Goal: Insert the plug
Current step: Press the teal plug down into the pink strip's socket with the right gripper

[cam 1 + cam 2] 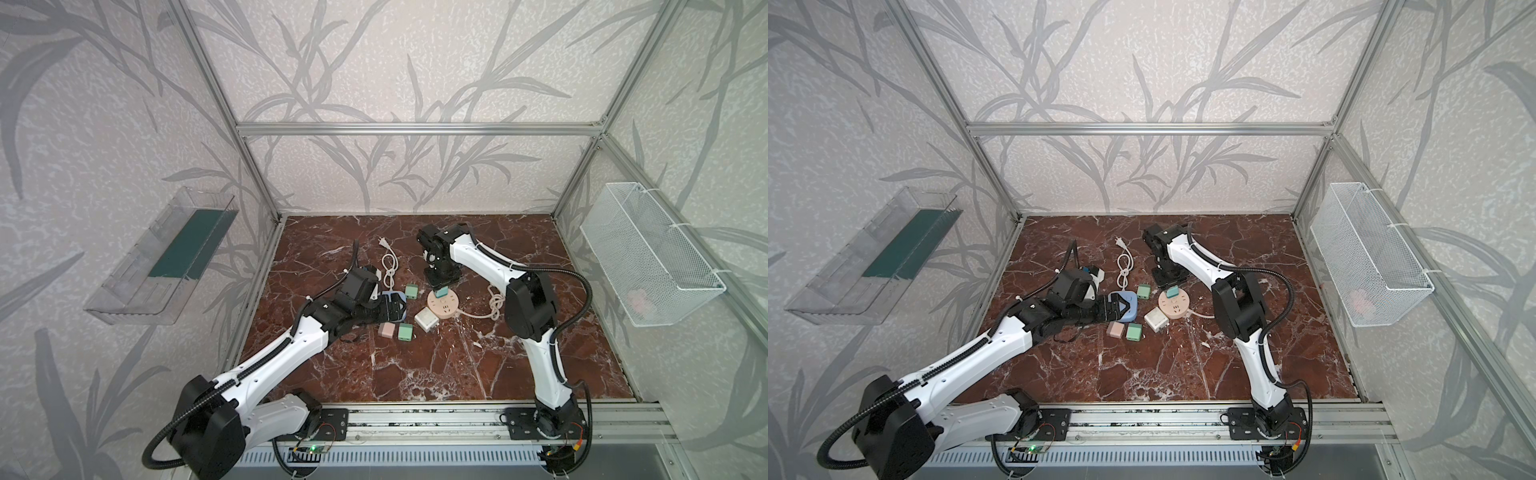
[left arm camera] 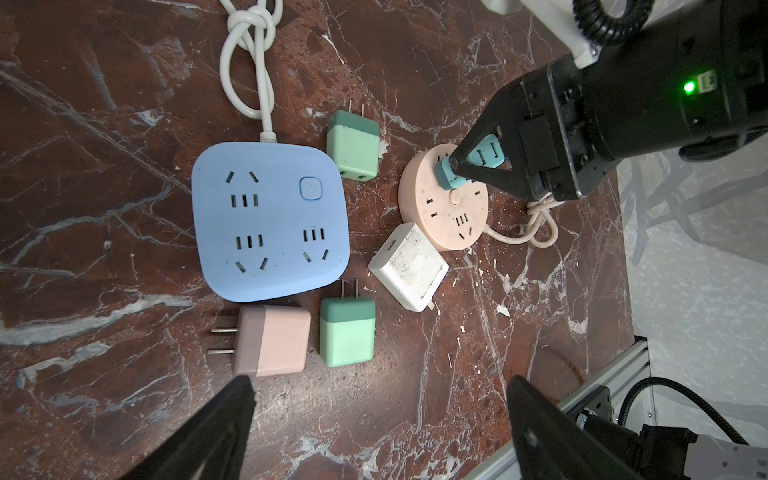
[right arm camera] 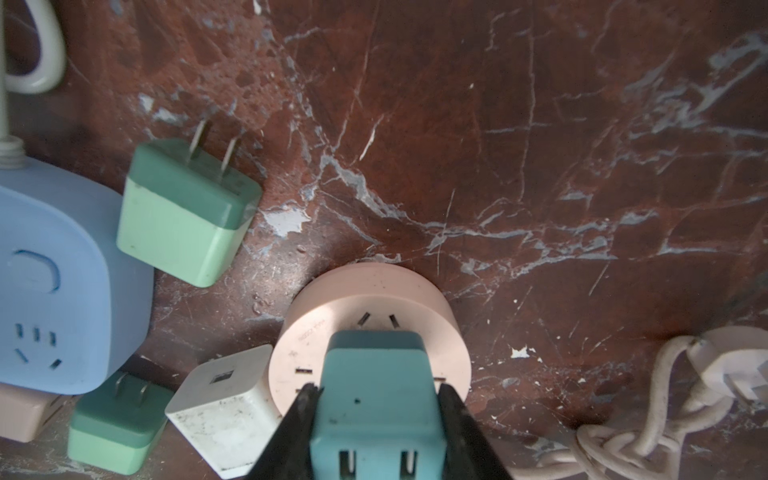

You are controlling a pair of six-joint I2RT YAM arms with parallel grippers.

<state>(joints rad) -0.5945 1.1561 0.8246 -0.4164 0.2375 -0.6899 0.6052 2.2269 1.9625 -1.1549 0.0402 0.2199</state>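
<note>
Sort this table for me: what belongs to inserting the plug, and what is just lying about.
In the job: teal plug adapter, gripped by the right gripper; round pink socket hub beneath it.
Lying about: blue square power strip with white cord; two green plug adapters; pink plug adapter; white cube adapter.

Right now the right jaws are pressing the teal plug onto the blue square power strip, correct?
Not quite: the right jaws hold the teal plug on the round pink power strip, not the blue one; the left wrist view shows it.
</note>
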